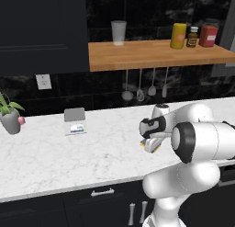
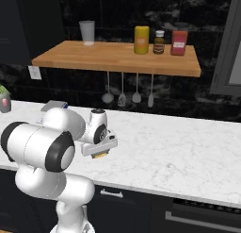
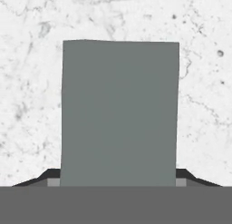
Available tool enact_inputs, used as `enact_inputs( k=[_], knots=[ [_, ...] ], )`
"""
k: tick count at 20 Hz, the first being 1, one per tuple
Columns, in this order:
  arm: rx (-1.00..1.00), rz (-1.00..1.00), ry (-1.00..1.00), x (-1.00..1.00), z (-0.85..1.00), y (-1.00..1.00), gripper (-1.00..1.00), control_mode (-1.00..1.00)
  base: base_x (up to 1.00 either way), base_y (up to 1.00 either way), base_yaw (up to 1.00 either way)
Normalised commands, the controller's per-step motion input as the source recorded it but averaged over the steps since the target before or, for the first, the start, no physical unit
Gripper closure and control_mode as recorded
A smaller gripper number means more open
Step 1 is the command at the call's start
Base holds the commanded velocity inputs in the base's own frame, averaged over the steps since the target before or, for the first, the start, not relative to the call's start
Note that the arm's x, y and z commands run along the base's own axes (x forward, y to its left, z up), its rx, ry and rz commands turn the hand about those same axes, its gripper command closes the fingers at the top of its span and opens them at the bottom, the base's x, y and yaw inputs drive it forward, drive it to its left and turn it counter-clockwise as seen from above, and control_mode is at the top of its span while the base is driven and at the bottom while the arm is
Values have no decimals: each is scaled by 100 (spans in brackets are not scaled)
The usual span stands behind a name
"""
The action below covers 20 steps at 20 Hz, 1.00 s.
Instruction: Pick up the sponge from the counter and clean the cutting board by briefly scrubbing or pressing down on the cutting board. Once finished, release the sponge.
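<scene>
my gripper [image 1: 151, 147] hung low over the white marble bench [image 1: 55, 157], close to its near edge and right of the grey card holder [image 1: 75, 115]. the sponge [image 3: 120, 112] sat directly under my hand: in the hand view its grey scrub top rose between my fingertips [image 3: 50, 177], whose dark ends showed at either side of its near end. from the base views a sliver of its yellow foam peeked out below the hand [image 2: 100, 155]. whether my jaws were already pressed against its sides or just flanking it i could not tell; they stood about sponge-width apart. whether it rested on the bench or was lifted off it, i could not tell either.

i judged this to be the pick-up step, with the grasp at or near closing. next i would need a firm squeeze, a lift clear of the bench, and then a carry to the cutting board, which would have to be found first, likely further along the bench.
</scene>
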Motion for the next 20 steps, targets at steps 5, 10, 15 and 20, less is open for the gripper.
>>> enact_inputs(
  k=[5,10,15,20],
  knots=[
    [0,0,0,0,0,0,100,-100,0,0,0],
    [0,0,0,0,7,-11,100,-100,0,0,0],
    [0,0,0,0,8,-17,100,-100,0,0,0],
    [0,0,0,0,0,0,100,100,0,-8,0]
  ],
)
